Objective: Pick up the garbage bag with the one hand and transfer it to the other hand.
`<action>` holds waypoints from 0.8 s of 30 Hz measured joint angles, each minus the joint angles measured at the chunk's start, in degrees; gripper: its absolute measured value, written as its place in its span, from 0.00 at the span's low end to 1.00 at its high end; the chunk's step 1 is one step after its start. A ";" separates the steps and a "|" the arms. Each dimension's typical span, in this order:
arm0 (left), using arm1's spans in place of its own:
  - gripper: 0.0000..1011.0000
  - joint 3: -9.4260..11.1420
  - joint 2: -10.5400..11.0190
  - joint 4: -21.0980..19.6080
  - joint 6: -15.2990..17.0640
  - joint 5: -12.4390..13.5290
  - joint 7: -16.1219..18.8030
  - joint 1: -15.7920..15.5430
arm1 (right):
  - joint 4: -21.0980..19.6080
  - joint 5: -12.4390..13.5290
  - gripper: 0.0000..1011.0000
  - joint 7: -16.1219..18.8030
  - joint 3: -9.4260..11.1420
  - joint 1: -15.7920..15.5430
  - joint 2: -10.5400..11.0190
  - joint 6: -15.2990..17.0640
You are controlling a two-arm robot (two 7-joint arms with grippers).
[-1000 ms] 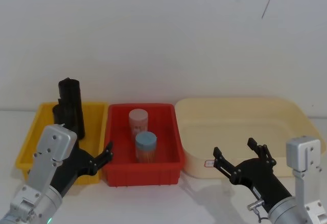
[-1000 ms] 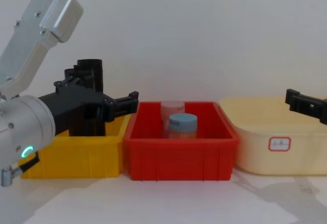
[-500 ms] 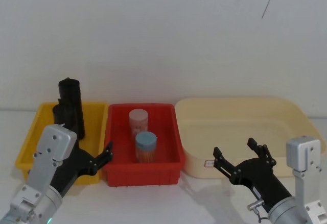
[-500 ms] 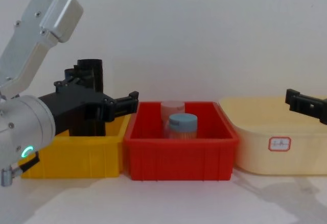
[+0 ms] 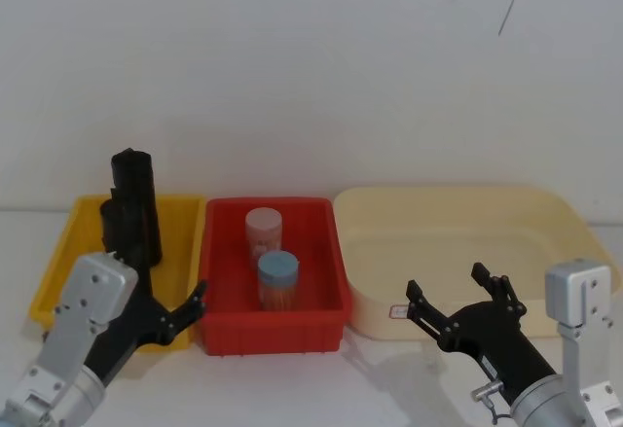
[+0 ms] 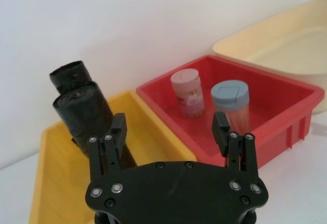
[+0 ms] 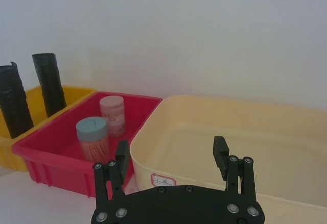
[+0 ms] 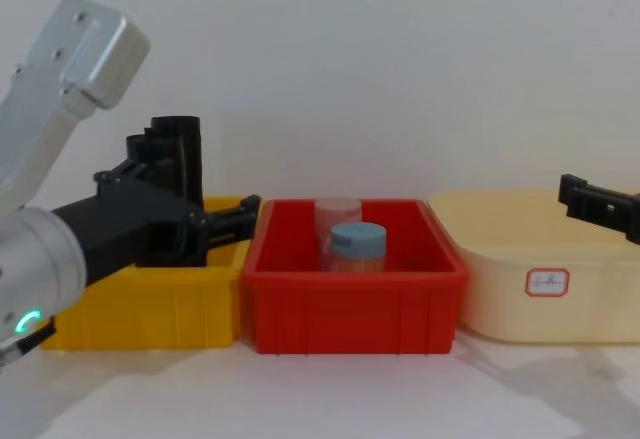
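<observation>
The garbage bag [image 6: 84,117] is a matt black roll standing upright in the yellow bin [image 6: 51,183], well taller than the bin's walls [image 5: 136,203] [image 8: 182,159]. A second black roll [image 6: 66,76] leans just behind it on its right. My left gripper [image 6: 169,124] hangs open and empty over the bin's front right corner [image 5: 175,301], short of both rolls. My right gripper [image 5: 445,281] is open and empty in front of the cream tub [image 5: 458,223], far from the rolls [image 7: 171,145].
A red bin [image 5: 273,325] between the yellow bin and the cream tub holds a blue-lidded clear jar [image 5: 277,279] and a pink-lidded jar [image 5: 263,232]. A white wall stands close behind the bins. Bare tabletop runs along the front.
My left arm has dropped lower and drawn back a little toward me, its gripper still open. The right arm, the rolls and the jars have not moved.
</observation>
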 joint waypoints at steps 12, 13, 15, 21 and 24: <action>0.99 -2.57 0.99 3.10 -3.91 -1.95 -2.05 0.61 | 0.00 0.00 0.99 0.00 0.00 0.00 0.00 0.00; 0.99 -2.69 0.99 3.30 -4.10 -2.17 -2.17 0.60 | 0.00 0.00 0.99 0.00 0.00 0.00 0.00 0.00; 0.99 -3.12 0.93 3.78 -4.46 -2.63 -2.39 0.54 | 0.00 0.00 0.99 0.00 0.00 0.00 0.00 0.00; 0.99 -4.70 0.35 5.69 -5.71 -4.94 -3.53 -0.10 | 0.00 0.00 0.99 0.00 0.00 0.00 0.00 0.00; 0.99 -5.39 -0.04 6.81 -6.09 -5.94 -4.14 -0.60 | 0.00 0.00 0.99 0.00 0.00 0.00 0.00 0.00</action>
